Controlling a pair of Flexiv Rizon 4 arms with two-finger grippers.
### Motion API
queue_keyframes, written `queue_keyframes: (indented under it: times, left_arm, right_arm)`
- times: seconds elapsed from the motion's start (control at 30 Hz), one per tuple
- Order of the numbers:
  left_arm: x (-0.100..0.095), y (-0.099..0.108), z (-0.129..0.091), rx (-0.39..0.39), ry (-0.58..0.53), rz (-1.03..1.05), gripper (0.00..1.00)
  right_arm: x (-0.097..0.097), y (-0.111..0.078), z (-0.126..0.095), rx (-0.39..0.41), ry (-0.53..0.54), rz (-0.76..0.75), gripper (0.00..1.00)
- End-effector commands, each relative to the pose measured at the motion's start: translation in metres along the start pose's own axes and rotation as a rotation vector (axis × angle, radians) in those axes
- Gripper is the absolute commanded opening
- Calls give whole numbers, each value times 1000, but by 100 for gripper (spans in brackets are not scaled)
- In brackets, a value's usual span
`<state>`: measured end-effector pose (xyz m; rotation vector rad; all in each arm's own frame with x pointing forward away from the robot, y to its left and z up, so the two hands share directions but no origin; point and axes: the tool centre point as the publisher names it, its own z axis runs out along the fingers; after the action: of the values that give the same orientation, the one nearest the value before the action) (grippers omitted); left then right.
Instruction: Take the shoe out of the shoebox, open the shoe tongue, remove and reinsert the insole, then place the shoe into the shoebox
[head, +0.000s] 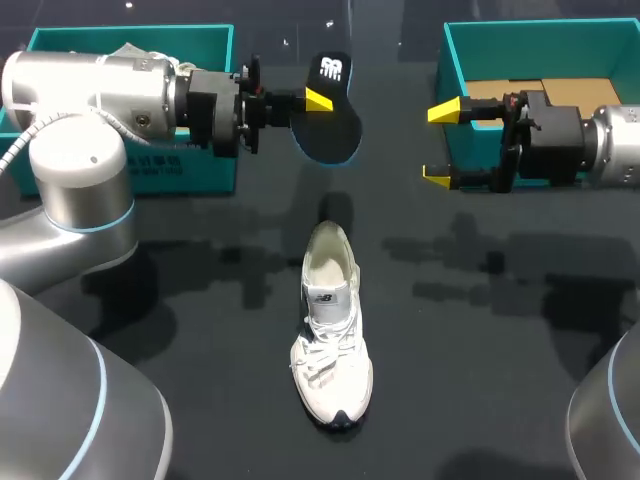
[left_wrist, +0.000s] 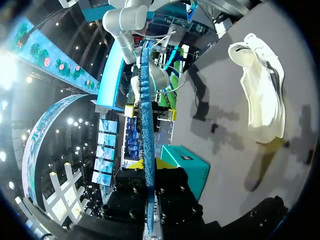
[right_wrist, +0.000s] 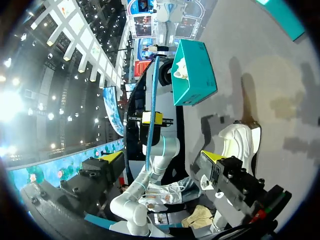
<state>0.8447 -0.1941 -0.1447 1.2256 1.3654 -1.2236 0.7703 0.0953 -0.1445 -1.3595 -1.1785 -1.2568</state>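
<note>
The white shoe (head: 331, 330) lies on the dark table, toe toward the front edge, its opening bare. My left gripper (head: 312, 100) hangs above the table, shut on the black insole (head: 327, 112), which is held flat. In the left wrist view the insole (left_wrist: 146, 110) is a thin blue strip running up from between the fingers, with the shoe (left_wrist: 260, 85) off to one side. My right gripper (head: 440, 143) stands open and empty, facing the insole from the right. From the right wrist, the insole (right_wrist: 152, 95) and shoe (right_wrist: 240, 145) lie ahead of my open gripper (right_wrist: 161, 157).
A teal shoebox (head: 215, 175) with white paper inside stands at the back left, under my left arm. A second teal box (head: 455, 70) holding brown cardboard stands at the back right, behind my right gripper. Dark tabletop (head: 480, 400) surrounds the shoe.
</note>
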Motion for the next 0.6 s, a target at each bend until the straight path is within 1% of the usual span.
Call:
queue_keyframes:
  times: [0.03, 0.27, 0.43, 0.6]
  left_arm:
    - [-2, -2, 14, -15, 4, 53, 0]
    - [-2, -4, 23, -1, 0, 103, 0]
    - [0, -6, 26, 2, -11, 130, 0]
    - [0, -5, 29, -20, -18, 156, 0]
  right_arm:
    - [-1, 4, 8, 19, 1, -19, 100]
    - [-2, 2, 21, 42, -5, -98, 100]
    - [1, 2, 28, 47, -6, -142, 100]
    - [4, 3, 37, 53, -12, -165, 100]
